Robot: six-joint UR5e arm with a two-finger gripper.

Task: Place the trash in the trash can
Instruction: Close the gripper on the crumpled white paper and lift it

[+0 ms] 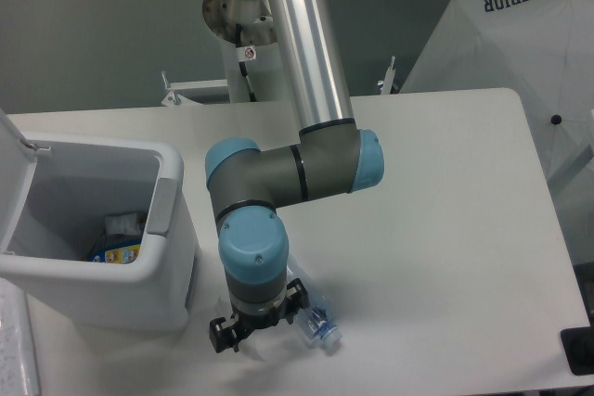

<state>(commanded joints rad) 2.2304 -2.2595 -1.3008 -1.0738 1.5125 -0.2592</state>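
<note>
The desk (445, 192) was white and filled most of the view. The arm (297, 44) came down from the upper left as a long silver tube, bent at a grey elbow with blue caps, and ended in a blue-capped wrist pointing down near the desk's front edge.

The bin (176, 257) stood on the left side of the desk, white with rounded corners and a grey panel on the side facing the arm. Its lid (11, 155) was open, tilted back at the far left. Inside lay a blue-and-yellow packet (116, 252) and a pale crumpled piece (122, 223) beside it.

At the upper right stood a white umbrella (520, 44) printed with the word SUPERIOR.

The bottle (317, 324) lay on the desk just right of the wrist, outside the bin; its clear, bluish neck end and much of its body showed, the rest being hidden behind the arm.

The end effector (243, 333) hung low over the desk just left of the bottle. Only dark parts of it showed beneath the wrist, and it was wide open and held nothing. The white scrap was partly in sight beneath the gripper.
</note>
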